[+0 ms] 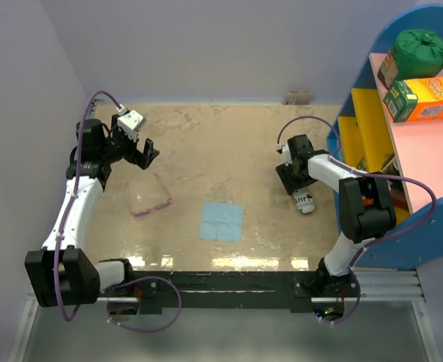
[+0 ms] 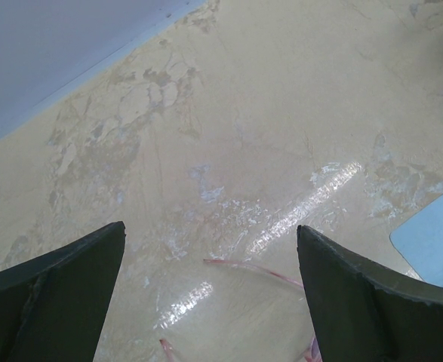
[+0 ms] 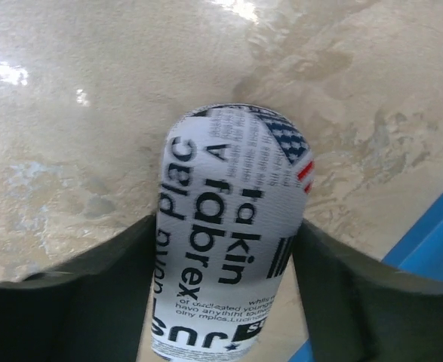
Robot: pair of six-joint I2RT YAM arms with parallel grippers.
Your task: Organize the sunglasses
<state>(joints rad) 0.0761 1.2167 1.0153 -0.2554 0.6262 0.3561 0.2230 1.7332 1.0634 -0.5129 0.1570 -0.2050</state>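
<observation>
The sunglasses (image 1: 149,200) were found at left centre of the top view, just below the left gripper (image 1: 147,154), whose jaws were spread wide. It should probably be lowered straight over the thin frame and closed gently. The right gripper (image 3: 227,220) was set close around the case (image 3: 221,173); whether it was pinched could not be told. The cloth (image 1: 222,221) was laid near, not in the way.
</observation>
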